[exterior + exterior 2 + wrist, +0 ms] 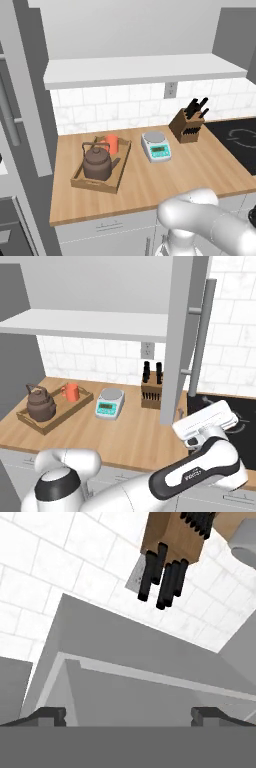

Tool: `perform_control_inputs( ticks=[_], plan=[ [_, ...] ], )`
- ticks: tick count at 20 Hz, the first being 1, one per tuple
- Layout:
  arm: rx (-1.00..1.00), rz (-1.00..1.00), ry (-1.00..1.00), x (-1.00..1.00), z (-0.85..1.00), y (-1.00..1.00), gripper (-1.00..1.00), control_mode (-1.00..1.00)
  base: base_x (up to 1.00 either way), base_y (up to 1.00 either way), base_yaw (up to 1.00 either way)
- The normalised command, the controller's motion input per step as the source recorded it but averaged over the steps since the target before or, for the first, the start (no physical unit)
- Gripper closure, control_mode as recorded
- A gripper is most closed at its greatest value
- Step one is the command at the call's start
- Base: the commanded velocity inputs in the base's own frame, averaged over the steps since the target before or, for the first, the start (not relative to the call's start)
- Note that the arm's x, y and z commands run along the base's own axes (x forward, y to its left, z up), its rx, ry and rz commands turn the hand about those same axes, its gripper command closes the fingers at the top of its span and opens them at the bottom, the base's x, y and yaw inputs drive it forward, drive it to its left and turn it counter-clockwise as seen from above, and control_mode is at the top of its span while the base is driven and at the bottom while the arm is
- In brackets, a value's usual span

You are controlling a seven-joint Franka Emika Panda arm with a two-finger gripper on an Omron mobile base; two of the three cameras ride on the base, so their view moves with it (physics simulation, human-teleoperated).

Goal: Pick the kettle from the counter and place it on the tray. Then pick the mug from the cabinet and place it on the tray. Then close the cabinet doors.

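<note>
Tray (81, 183): at the counter (165, 180) left end, near the back wall. Holds the kettle (98, 164) at its front and the mug (112, 144) at its back, close together. Cabinet doors (176, 341): open. Gripper (128, 714): jaws spread wide, empty, by the right door's lower edge. Scale (155, 146) and knife block (187, 126): along the counter's back.

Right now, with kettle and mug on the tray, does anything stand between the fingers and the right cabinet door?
Nothing visible does: the open gripper faces the door edge directly. The knife block stands behind it.
</note>
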Motion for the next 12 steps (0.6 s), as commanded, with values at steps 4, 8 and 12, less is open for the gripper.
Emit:
perform_control_inputs(
  ticks=[4,8,12],
  plan=[
    [0.01,0.1,-0.23,-0.13,0.59,-0.06,-1.0,-1.0,0.0,0.0,0.0],
    [0.0,0.1,-0.2,-0.1,0.72,0.17,-1.0,-1.0,0.0,0.0,0.0],
    [-0.07,0.07,-0.16,-0.17,0.7,0.34,-1.0,-1.0,0.0,0.0,0.0]
  ],
)
